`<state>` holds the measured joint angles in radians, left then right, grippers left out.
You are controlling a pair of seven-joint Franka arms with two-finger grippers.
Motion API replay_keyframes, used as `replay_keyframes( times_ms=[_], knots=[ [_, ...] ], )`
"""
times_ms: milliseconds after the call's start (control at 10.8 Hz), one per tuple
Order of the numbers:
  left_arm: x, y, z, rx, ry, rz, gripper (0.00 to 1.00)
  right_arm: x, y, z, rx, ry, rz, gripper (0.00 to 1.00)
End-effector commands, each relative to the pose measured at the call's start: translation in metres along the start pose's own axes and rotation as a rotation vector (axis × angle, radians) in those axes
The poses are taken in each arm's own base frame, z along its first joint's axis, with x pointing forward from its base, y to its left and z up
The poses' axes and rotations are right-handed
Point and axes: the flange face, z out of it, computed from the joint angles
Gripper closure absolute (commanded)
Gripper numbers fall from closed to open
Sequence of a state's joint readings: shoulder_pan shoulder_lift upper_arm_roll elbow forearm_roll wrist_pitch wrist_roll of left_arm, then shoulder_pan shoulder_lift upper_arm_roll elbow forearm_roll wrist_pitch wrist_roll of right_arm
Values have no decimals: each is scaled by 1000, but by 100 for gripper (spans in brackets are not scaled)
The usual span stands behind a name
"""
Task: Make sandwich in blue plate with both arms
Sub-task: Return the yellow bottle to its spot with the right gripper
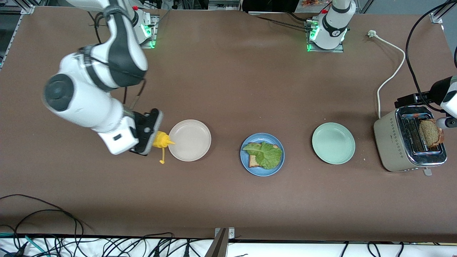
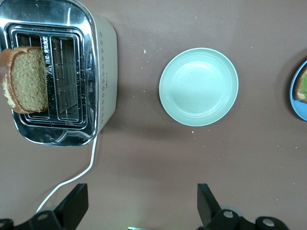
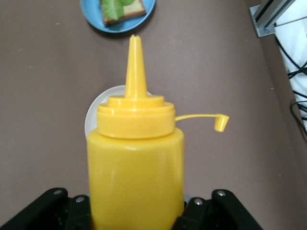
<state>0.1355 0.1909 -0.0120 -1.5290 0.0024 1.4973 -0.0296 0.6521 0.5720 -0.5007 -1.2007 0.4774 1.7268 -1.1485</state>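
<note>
Clock bearings are read on the front view.

The blue plate (image 1: 262, 172) sits mid-counter (image 1: 228, 207) in a row of three plates. On it lies one bread slice (image 1: 253, 161) with a lettuce leaf (image 1: 267, 155) on top. We see no upper slice on the leaf.

The cream plate (image 1: 189, 140) is at 9 o'clock from the blue plate and the mint plate (image 1: 333, 143) at 3 o'clock. Both are well apart from it and bare.

The toaster (image 1: 392, 142) stands at 3 o'clock from the mint plate. A second slice (image 1: 431, 132) stands upright in one of its slots, with its top edge above the chrome. A white cord (image 1: 391, 76) runs from the toaster toward 12 o'clock.

The right claw (image 1: 146, 134) is clenched on a yellow bottle (image 1: 160, 140), over the counter at the cream plate's 9 o'clock edge. The bottle is tipped on its side, with its nozzle (image 1: 171, 142) pointing toward 3 o'clock and its tip at the plate's rim. Its cap (image 1: 162, 161) is off and dangles on its strap toward 6 o'clock.

The left claw (image 2: 141, 211) is released, with its fingers (image 2: 72, 203) spread wide and nothing between them. It hangs over the counter toward 12 o'clock from the toaster and touches neither the toaster nor the slice.
</note>
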Motion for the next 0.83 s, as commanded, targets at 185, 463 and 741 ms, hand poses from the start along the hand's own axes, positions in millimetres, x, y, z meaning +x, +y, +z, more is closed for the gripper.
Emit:
replay_keyframes(
  times_ms=[185, 463, 741],
  knots=[
    [29, -67, 24, 43, 22, 107, 0, -142, 38, 23, 214, 247, -173, 100],
    [45, -97, 49, 58, 17, 90, 0, -219, 48, 74, 261, 452, -310, 100],
    [58, -135, 81, 52, -7, 57, 0, -274, 46, 124, 322, 656, -387, 100]
  ],
)
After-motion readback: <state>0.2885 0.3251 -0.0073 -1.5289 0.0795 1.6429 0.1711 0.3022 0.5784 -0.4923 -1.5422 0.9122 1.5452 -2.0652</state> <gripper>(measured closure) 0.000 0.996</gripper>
